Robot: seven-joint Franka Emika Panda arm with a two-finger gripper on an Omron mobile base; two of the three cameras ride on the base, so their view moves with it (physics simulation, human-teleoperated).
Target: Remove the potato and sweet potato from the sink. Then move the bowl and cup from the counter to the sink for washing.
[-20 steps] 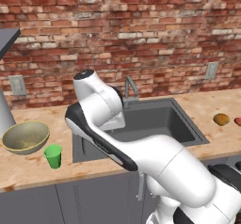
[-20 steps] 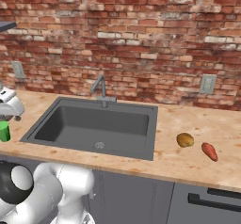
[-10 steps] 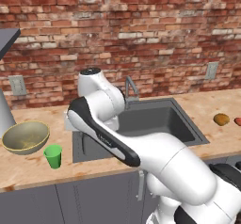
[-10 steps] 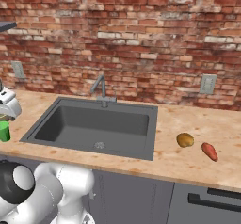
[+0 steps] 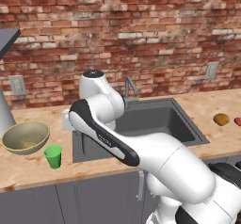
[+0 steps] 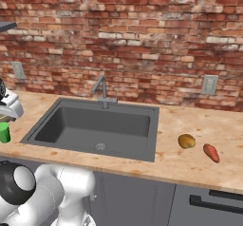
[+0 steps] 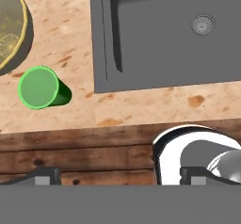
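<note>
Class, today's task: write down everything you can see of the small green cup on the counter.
The cup is small, bright green, tapered and has no handle, with a smooth plastic-like look. It stands upright on the speckled wooden-looking counter, mouth up, and seems empty when seen from above. It sits left of the sink and just in front of the olive-yellow bowl, apart from both. Nothing touches it but the counter.

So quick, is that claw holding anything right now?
Claw: open, holding nothing; it hangs above the counter edge, right of the small bright green cup.
</note>
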